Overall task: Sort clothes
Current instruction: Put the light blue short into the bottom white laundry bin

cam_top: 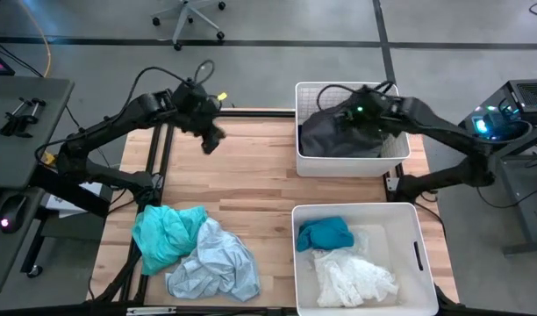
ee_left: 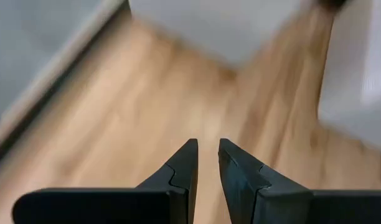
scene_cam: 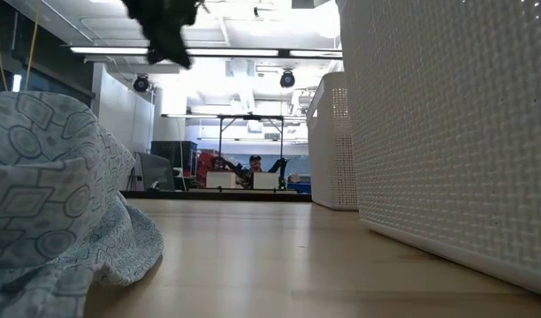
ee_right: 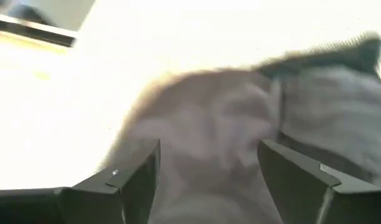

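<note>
The left gripper (cam_top: 212,140) is held above the far left part of the wooden surface (cam_top: 251,175), near its far edge, and nothing is carried in it; in the left wrist view its fingers (ee_left: 185,163) are seen almost together, with only a narrow slit left between them, over bare wood. The right gripper (cam_top: 346,118) is held over the far bin (cam_top: 352,162), just above the dark clothes (cam_top: 334,139) that are piled inside it. In the right wrist view its fingers (ee_right: 144,168) are seen wide apart, with grey cloth (ee_right: 228,130) lying between and beyond them; whether the cloth is touched cannot be told. A teal garment (cam_top: 163,233) and a pale blue garment (cam_top: 216,263) are heaped together on the near left part of the surface, touching each other. In the low view the pale blue garment (scene_cam: 49,203), printed with a faint pattern, is seen close at the left, and the woven-textured wall of the near bin (scene_cam: 447,132) fills the right. In the near bin (cam_top: 418,254) a teal piece (cam_top: 325,233) is laid at the far end, with a white piece (cam_top: 352,276) just beside it toward the near end. The two bins are set apart along the right side of the surface.
</note>
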You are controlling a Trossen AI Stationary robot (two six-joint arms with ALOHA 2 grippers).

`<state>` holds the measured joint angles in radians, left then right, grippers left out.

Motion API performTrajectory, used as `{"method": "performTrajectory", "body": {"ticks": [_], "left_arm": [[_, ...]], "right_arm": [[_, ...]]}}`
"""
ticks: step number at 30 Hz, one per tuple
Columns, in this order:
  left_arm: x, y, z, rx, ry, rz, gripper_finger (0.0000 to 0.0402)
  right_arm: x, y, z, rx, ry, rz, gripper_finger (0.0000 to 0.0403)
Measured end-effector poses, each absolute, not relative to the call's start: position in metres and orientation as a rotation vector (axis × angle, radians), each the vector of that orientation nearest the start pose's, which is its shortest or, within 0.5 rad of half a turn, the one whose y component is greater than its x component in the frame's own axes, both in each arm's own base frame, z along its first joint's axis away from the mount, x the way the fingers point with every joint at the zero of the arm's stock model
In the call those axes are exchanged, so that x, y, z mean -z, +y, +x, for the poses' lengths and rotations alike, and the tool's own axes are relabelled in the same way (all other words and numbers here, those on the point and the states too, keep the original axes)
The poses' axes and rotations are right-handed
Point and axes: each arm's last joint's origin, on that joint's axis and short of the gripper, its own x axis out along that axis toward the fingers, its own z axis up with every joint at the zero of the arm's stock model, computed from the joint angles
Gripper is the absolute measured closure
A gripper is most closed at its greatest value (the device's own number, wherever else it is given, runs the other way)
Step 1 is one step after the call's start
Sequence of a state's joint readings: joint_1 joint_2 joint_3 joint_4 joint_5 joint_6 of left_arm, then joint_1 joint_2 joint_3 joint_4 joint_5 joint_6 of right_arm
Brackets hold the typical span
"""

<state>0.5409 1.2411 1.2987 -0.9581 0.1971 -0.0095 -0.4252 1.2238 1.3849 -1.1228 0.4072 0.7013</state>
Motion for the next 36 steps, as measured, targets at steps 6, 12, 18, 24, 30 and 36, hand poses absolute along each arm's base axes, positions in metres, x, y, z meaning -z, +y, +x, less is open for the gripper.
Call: {"method": "performTrajectory", "body": {"ticks": [6,12,18,24,30,36], "left_arm": [[-0.325,0.082,0.185,-0.153,1.082,-0.249,0.0355],[-0.273,0.047,0.159,0.016,1.222,-0.167,0.0368],[-0.236,0.027,0.148,0.185,1.291,-0.202,0.0364],[-0.237,0.017,0.16,0.272,1.264,-0.217,0.0344],[-0.243,-0.003,0.155,0.337,1.361,-0.304,0.0295],[-0.233,-0.03,0.157,0.269,1.5,-0.405,0.0267]], "right_arm": [[-0.401,-0.069,0.207,0.803,0.51,0.437,0.0142],[-0.393,-0.049,0.233,0.684,0.391,0.373,0.0142],[-0.364,-0.041,0.247,0.656,0.334,0.473,0.0142],[-0.342,-0.033,0.25,0.627,0.356,0.628,0.0142],[-0.342,-0.025,0.253,0.588,0.341,0.634,0.0142],[-0.342,-0.022,0.253,0.548,0.363,0.579,0.0142]]}}
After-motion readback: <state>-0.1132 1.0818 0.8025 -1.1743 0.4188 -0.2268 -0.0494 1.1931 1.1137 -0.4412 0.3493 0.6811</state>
